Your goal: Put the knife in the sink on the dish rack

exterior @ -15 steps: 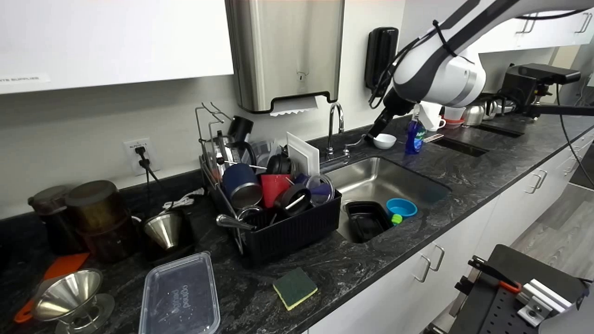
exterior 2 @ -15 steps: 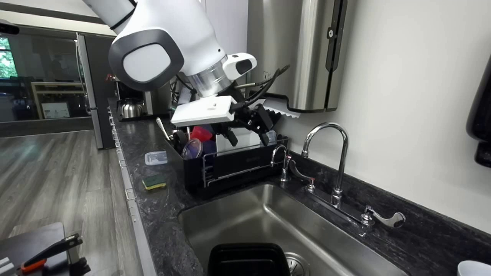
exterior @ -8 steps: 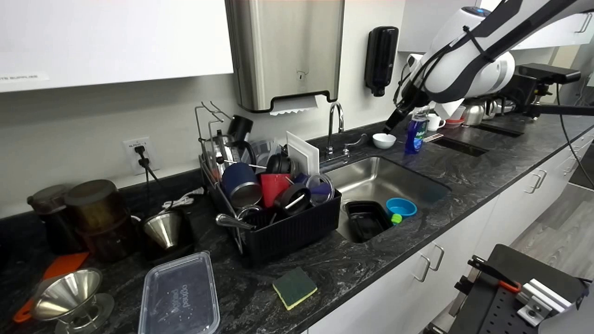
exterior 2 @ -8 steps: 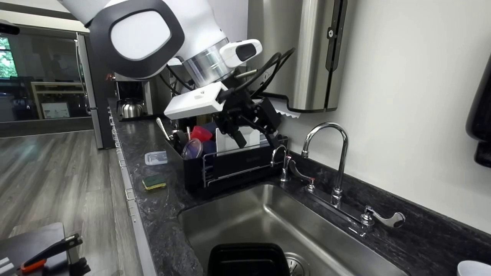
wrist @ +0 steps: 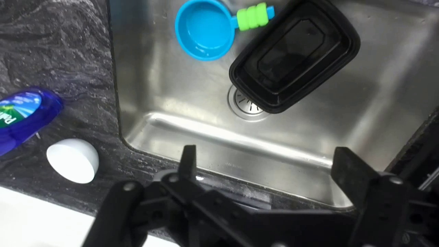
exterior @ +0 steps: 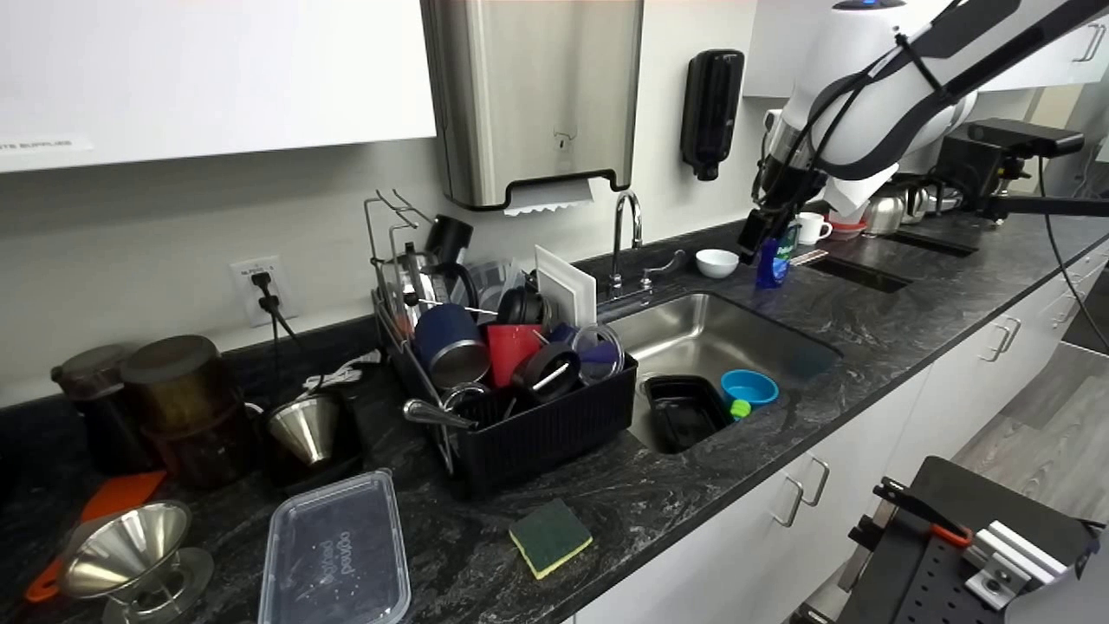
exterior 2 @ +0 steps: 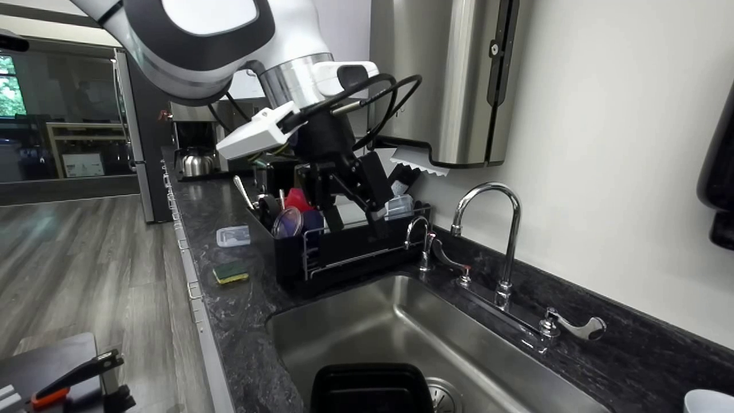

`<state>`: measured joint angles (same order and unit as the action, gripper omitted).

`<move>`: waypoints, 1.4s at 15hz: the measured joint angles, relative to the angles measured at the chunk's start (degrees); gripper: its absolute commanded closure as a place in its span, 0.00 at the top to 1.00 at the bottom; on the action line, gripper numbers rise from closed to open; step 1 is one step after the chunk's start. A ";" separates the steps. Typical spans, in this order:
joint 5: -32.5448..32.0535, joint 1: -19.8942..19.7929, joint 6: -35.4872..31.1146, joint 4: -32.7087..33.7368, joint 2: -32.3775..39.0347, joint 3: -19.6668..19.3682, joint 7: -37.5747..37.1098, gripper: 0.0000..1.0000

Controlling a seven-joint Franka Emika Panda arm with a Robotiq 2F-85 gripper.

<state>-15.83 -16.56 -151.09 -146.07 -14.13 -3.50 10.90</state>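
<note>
No knife can be made out in any view. The steel sink (exterior: 693, 342) also shows in the wrist view (wrist: 178, 92). In it lie a black rectangular container (wrist: 295, 51) and a blue measuring cup (wrist: 205, 32) with a green handle. The container partly covers the drain (wrist: 245, 103). The black dish rack (exterior: 554, 442), full of mugs, lids and a white plate, stands beside the sink; its end shows in an exterior view (exterior 2: 288, 258). My gripper (wrist: 264, 154) is open and empty, high above the sink's back edge, pointing down. It shows in both exterior views (exterior: 750, 245) (exterior 2: 356, 225).
A chrome faucet (exterior 2: 510, 246) with lever handles stands behind the sink. A white bowl (exterior: 717, 263) and a blue soap bottle (exterior: 771, 267) stand past the sink. A sponge (exterior: 551, 537) and a clear plastic lid (exterior: 336, 550) lie on the counter. A paper towel dispenser (exterior: 546, 95) hangs above.
The arm has drawn back, away from the dish rack, and the gripper has turned to point more steeply down. It stays open. The rack and the sink's contents have not moved.
</note>
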 measured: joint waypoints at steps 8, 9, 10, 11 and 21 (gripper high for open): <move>0.40 1.63 11.54 1.44 -0.45 -3.08 -0.68 1.00; 0.39 1.82 11.51 1.44 -0.45 -3.21 -0.71 1.00; 0.39 1.92 11.51 1.44 -0.45 -3.24 -0.72 1.00; 0.39 1.96 11.51 1.44 -0.45 -3.25 -0.72 1.00; 0.39 1.99 11.51 1.44 -0.45 -3.29 -0.73 1.00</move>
<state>-15.44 -14.57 -139.58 -144.63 -14.58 -6.80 10.18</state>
